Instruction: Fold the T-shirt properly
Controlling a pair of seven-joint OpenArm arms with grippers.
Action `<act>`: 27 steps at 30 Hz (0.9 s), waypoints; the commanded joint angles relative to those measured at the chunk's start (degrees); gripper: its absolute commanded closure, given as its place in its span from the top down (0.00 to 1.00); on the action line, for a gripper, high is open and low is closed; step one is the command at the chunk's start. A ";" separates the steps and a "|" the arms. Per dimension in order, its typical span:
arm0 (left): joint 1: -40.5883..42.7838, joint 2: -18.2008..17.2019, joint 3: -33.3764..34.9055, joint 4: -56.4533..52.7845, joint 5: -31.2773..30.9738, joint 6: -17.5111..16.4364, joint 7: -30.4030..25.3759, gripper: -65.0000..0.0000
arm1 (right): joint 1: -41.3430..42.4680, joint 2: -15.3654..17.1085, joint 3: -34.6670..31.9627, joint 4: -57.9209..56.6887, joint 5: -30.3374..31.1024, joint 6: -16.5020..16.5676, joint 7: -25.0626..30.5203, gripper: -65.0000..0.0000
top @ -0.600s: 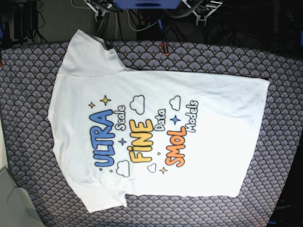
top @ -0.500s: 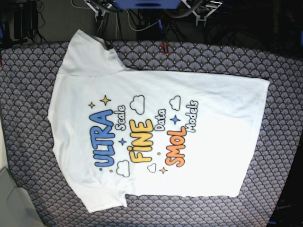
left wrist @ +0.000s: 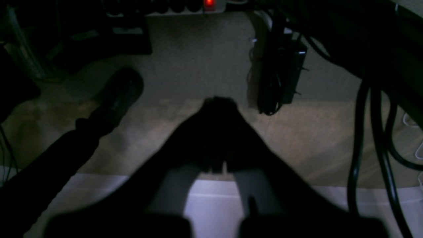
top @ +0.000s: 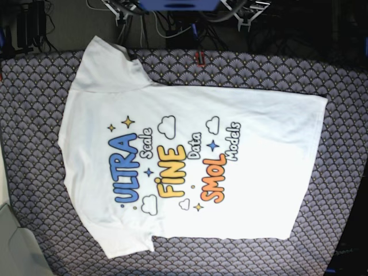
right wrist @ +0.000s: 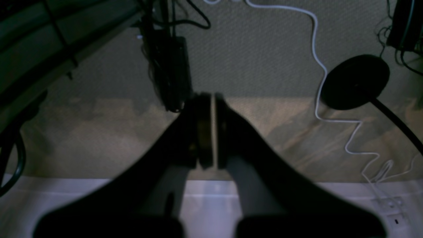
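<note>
From where I stand the T-shirt (top: pixel 190 167) lies flat, print up, across the patterned table (top: pixel 29 144), collar toward nine o'clock and hem toward three. It looks light, limp cotton that will sag and crease, so I'd pinch edges: a sleeve tip at eleven o'clock or seven, or the hem corners at three. Both arms sit off the cloth beyond twelve o'clock; the right end effector (right wrist: pixel 213 129) and left end effector (left wrist: pixel 219 132) are both closed on nothing.
</note>
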 commanded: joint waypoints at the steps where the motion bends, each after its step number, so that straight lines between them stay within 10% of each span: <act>1: 0.26 -0.09 0.19 -0.05 0.30 -0.06 0.01 0.00 | -0.20 -0.18 0.16 0.20 -0.08 -0.86 -0.06 0.00; 11: 0.26 -0.18 0.19 0.91 0.30 -0.14 -0.08 0.00 | -0.20 -0.18 0.16 0.20 -0.08 -0.86 0.38 0.00; 17: 10.54 -0.35 -0.08 19.55 0.03 -0.14 0.01 0.00 | -1.70 -0.01 0.34 0.91 -0.08 -0.86 3.99 0.00; 27: 22.59 -2.81 -0.17 41.18 -0.05 -0.06 0.36 0.00 | -18.58 0.08 0.07 28.69 -0.08 -0.86 5.48 0.00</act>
